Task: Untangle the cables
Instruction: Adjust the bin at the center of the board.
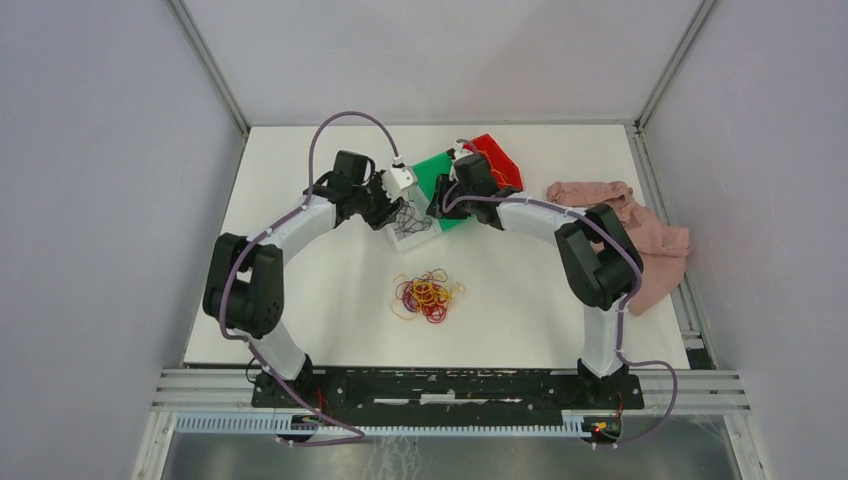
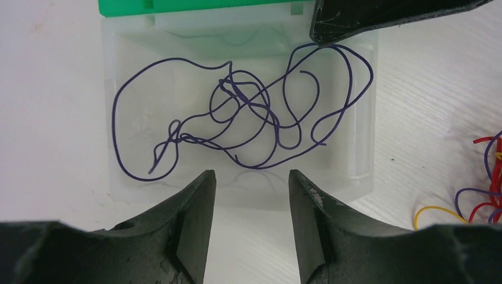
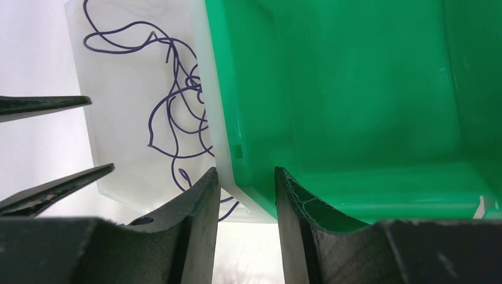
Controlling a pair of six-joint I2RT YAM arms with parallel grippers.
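Note:
A loose heap of yellow, red and dark purple cables [image 1: 428, 295] lies mid-table; its edge shows in the left wrist view as cables [image 2: 480, 204]. Several purple cables [image 2: 237, 92] lie looped inside a translucent white bin [image 2: 237, 195]. My left gripper [image 2: 251, 183] hovers at that bin's near wall, open and holding nothing. My right gripper [image 3: 245, 174] straddles the corner where the green bin [image 3: 355, 89] meets the white bin [image 3: 118, 148]. Whether its jaws press on those walls does not show. From above, the left gripper [image 1: 398, 213] and right gripper [image 1: 440, 205] flank the white bin [image 1: 420, 240].
A red bin [image 1: 497, 160] sits to the right of the green bin [image 1: 432, 172] at the back. A crumpled pink cloth [image 1: 640, 235] lies at the right edge of the table. The right gripper's finger [image 2: 379, 18] reaches over the white bin's far corner.

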